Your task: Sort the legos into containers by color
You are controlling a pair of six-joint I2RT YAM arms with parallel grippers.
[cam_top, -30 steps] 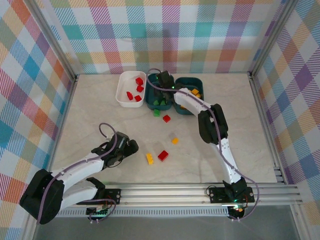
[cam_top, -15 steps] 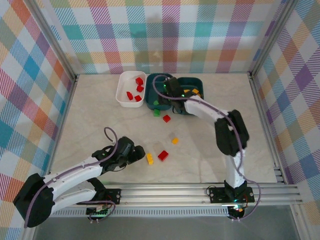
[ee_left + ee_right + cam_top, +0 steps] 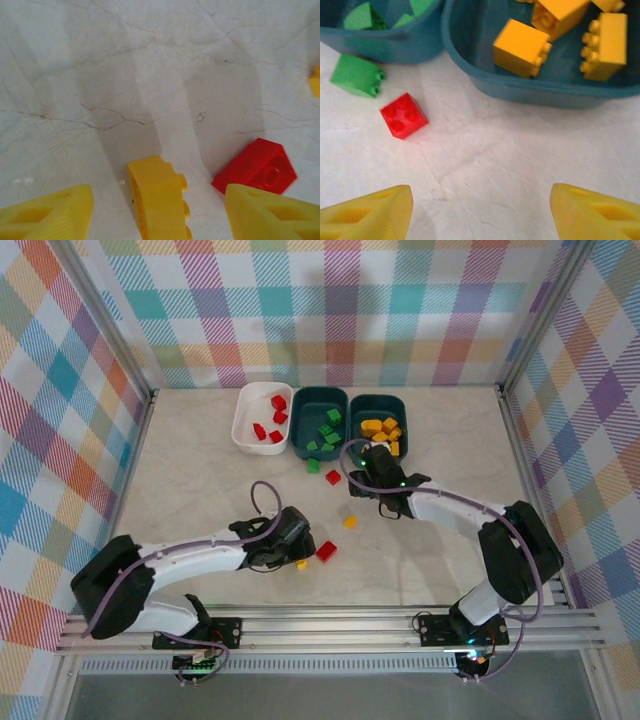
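Observation:
A yellow lego (image 3: 155, 185) lies on its side between the fingers of my left gripper (image 3: 157, 212), which is open with a gap on each side of it. From above, the left gripper (image 3: 298, 552) sits over that yellow lego (image 3: 301, 564). A red lego (image 3: 255, 166) lies just right of it. My right gripper (image 3: 481, 210) is open over bare table, short of the teal container of yellow legos (image 3: 520, 90). From above, the right gripper (image 3: 366, 468) is near that container (image 3: 379, 400). The white container (image 3: 243, 420) holds red legos, the middle teal container (image 3: 300, 425) green ones.
Loose on the table are a red lego (image 3: 333, 477), a green lego (image 3: 313, 466), a small yellow lego (image 3: 349, 521) and a red lego (image 3: 326, 550). Metal rails and checked walls close in the table on all sides.
My left gripper has swept right to the yellow lego and its jaws have narrowed. My right gripper has pulled back from over the teal containers toward the table's middle.

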